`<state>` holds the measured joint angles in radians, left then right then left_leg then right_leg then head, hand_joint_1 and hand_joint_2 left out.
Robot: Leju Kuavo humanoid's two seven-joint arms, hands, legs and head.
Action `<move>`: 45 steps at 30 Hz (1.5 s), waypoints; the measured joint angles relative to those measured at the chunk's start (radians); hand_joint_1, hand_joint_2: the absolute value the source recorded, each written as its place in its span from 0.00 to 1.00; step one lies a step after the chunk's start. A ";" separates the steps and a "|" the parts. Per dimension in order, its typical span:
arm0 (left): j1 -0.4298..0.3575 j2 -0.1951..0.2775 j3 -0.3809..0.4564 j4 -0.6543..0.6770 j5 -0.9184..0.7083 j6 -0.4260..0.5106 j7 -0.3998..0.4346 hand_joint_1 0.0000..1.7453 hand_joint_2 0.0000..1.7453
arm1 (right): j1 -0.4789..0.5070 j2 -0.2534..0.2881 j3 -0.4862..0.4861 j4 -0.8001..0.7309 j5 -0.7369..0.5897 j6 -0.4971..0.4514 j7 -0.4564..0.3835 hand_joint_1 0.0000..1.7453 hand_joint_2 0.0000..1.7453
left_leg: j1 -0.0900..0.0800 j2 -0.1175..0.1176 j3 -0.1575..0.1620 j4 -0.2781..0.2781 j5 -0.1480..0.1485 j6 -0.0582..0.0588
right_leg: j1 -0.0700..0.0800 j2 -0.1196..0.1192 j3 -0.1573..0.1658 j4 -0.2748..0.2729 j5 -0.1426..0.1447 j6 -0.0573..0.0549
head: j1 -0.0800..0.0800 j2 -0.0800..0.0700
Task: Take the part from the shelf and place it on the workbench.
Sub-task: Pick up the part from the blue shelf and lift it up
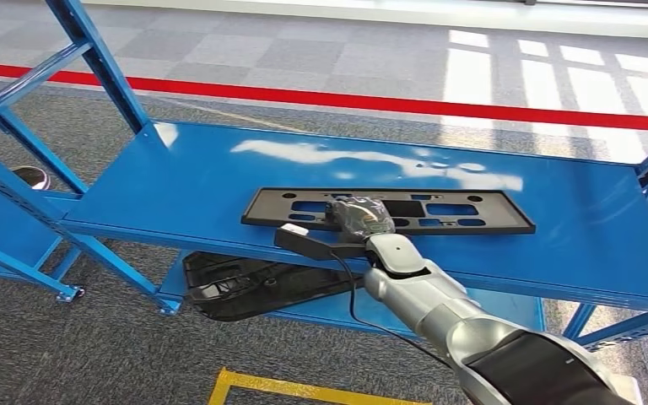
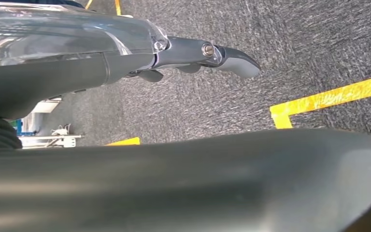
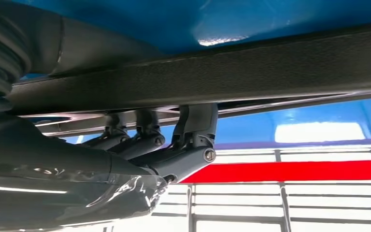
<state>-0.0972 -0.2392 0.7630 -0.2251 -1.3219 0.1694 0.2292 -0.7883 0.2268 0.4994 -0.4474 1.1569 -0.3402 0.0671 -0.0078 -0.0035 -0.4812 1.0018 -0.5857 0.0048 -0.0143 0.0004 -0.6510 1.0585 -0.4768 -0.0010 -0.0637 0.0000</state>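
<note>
One flat black part lay on the blue shelf, not yet lifted. The right hand rested at its near edge, fingers curled against it (grip looked begun). The left hand hung empty, fingers straight. Carrying to the desk remained.

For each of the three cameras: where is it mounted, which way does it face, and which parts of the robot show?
Head: high on the body, looking down at the blue shelf; right arm, right robot hand on the black part.
Left wrist: behind the left robot hand, facing carpet and yellow tape.
Right wrist: behind the right robot hand, fingers at the part's edge.
Shared: head and right wrist both show shelf, part and right robot hand.
</note>
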 joint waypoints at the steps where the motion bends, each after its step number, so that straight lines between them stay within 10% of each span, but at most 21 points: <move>1: 0.000 0.000 0.000 0.000 0.000 0.000 0.000 0.00 0.00 | 0.001 -0.001 0.000 -0.002 0.001 -0.001 0.000 1.00 1.00 | 0.000 0.000 0.000 0.000 0.000 0.000 | 0.000 0.000 0.000 0.000 0.000 0.000 | 0.000 0.000; 17: 0.004 0.000 0.012 0.000 0.015 0.002 -0.020 0.00 0.00 | 0.051 -0.020 0.009 -0.084 -0.086 -0.060 -0.126 1.00 1.00 | 0.000 0.000 0.001 0.000 -0.001 -0.001 | 0.000 0.001 0.001 0.000 0.000 0.000 | 0.000 0.000; 45: 0.015 0.000 0.056 0.000 0.045 0.057 -0.079 0.00 0.00 | 0.351 -0.234 0.007 -0.991 -0.697 0.167 -0.376 1.00 1.00 | 0.000 0.000 0.001 0.000 -0.002 0.000 | 0.000 0.000 0.000 0.000 0.000 0.000 | 0.000 0.000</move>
<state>-0.0823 -0.2388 0.8188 -0.2251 -1.2773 0.2262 0.1501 -0.4377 -0.0073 0.5066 -1.4387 0.4604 -0.1733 -0.3090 -0.0078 -0.0033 -0.4806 1.0019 -0.5873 0.0048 -0.0143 0.0007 -0.6507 1.0582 -0.4773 -0.0006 -0.0637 0.0000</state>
